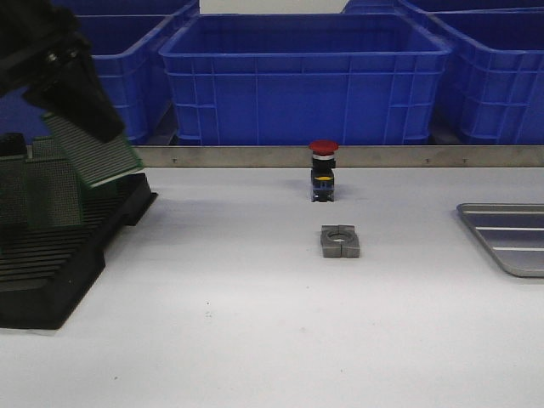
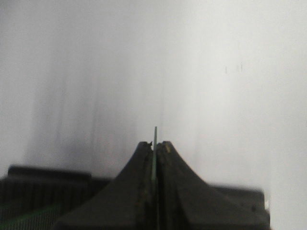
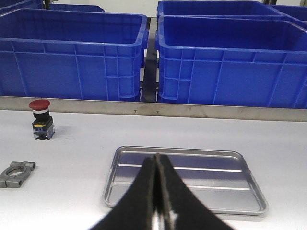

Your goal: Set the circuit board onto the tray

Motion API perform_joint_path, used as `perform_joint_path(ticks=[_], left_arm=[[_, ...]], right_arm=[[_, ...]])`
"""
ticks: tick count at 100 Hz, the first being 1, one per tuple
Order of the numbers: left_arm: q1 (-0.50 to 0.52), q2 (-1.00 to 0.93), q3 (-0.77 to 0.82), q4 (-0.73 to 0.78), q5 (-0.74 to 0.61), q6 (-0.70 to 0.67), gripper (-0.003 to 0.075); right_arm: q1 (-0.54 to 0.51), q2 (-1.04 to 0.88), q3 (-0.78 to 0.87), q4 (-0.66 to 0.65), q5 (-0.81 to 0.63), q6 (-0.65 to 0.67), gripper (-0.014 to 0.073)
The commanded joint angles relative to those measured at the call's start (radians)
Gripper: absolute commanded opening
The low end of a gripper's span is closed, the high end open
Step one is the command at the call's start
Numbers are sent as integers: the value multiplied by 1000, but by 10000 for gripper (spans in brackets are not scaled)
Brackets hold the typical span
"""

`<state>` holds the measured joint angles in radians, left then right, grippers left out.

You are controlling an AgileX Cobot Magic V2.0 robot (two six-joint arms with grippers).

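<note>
My left hand [image 1: 81, 106] cut off by front view's top-left corner; fingertips in front of board [image 1: 95, 151]. Left wrist view blurred: tabletop [image 2: 216, 96] smeared, rack [image 2: 43, 191] soft, board seen only edge-on as thin sliver. Tray [image 1: 508, 236] cut by front view's right edge. Rack cut by left edge. My right hand [image 3: 157, 191] absent from front view; base cut off at wrist view's edge.

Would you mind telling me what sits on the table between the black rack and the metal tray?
In the front view, a red push button and a grey metal clamp sit between the rack and the tray.
</note>
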<state>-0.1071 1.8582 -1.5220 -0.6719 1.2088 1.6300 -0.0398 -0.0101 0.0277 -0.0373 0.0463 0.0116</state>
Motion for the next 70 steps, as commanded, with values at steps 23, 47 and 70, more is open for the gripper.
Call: perform_joint_path(ticks=[23,47,70], left_arm=[[-96,-53,-32,-490,71,-10,-20],[-245,-51,-32,-501,71,-10,-20],[-349,-51,-32,-501,71,-10,-20]], right_arm=[[-3,-26,-13,-9,-81,-2,-107],[-3,-26,-13,-9,-81,-2,-107],[-3,-26,-13,-9,-81,-2,-107]])
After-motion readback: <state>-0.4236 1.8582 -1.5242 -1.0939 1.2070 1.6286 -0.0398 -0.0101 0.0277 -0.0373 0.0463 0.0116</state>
